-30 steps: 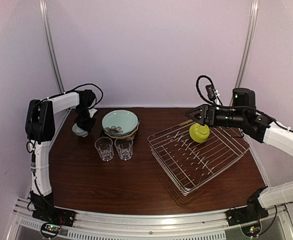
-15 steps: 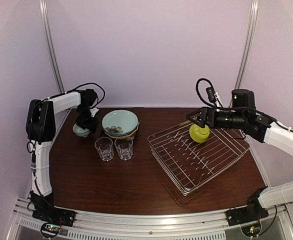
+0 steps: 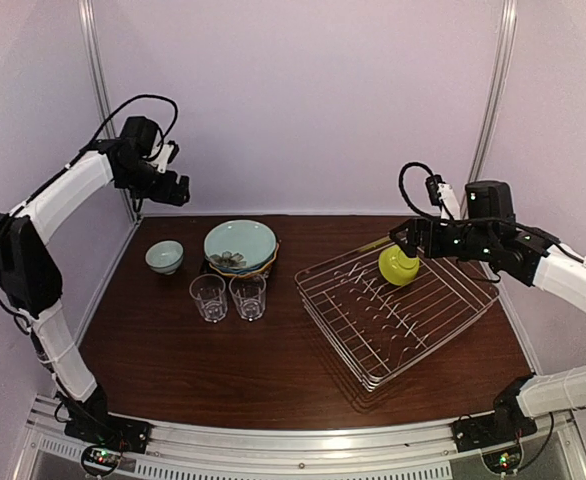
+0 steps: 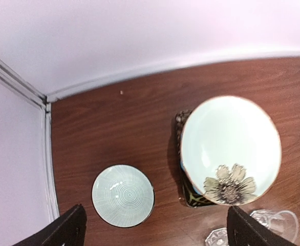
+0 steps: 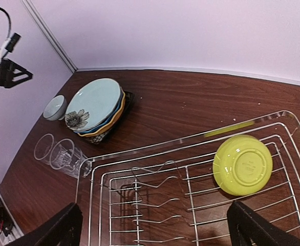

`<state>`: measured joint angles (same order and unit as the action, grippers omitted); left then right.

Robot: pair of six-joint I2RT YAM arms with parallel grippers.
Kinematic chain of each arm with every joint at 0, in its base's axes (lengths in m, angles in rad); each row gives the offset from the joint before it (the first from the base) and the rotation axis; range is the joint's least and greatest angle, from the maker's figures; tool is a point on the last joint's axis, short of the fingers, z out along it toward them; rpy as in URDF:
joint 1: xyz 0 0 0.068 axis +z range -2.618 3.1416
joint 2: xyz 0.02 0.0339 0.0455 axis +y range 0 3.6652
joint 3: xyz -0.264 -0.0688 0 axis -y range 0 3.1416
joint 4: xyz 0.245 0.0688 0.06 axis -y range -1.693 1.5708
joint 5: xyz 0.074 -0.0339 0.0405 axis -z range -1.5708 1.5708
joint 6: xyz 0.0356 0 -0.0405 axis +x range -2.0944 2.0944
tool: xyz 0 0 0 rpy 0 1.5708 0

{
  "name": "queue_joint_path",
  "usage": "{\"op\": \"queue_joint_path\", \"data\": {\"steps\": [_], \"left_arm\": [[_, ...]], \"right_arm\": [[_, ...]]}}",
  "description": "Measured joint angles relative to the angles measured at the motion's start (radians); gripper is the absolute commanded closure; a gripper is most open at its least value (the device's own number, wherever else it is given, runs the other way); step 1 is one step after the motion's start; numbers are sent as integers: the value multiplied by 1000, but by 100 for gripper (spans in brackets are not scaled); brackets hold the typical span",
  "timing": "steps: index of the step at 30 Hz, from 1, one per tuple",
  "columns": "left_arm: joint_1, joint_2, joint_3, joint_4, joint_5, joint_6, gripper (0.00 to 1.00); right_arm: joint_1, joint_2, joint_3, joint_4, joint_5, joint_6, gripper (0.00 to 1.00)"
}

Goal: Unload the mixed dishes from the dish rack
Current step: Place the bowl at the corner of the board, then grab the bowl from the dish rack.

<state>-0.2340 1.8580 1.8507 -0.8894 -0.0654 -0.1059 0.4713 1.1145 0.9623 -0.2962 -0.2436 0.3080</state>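
Observation:
The silver wire dish rack holds one yellow-green bowl, upside down at its far end. My right gripper hangs open just above and behind that bowl, with nothing between its fingers. A white bowl stands upright on the table at the back left. My left gripper is raised high above it, open and empty. Beside the white bowl is a stack of plates, the pale teal flowered one on top. Two clear glasses stand in front of the stack.
The back wall and a metal corner post are close to the left gripper. The rack's rows of upright prongs are bare. The rack sits at an angle on the right half of the brown table.
My left gripper has opened, let go of the white bowl on the table, and risen high toward the back left. The right gripper has shifted slightly right over the yellow-green bowl.

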Motion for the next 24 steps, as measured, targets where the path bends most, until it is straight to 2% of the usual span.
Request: {"op": "queue_joint_path", "data": {"steps": [4,8,16,24], "left_arm": [[-21,-169,-68,105,32,-34,3],[-64,-249,-148,194,27,-58,2],[-95,-317,-289,291,47,-95,3],[-130,-337,-289,348,50,-113,3]], "right_arm": [[8,0,-2,-5,118,-39,0],[23,10,-21,0,237,-75,0],[50,182,-31,11,380,-133,1],[61,361,9,-2,454,-159,14]]}}
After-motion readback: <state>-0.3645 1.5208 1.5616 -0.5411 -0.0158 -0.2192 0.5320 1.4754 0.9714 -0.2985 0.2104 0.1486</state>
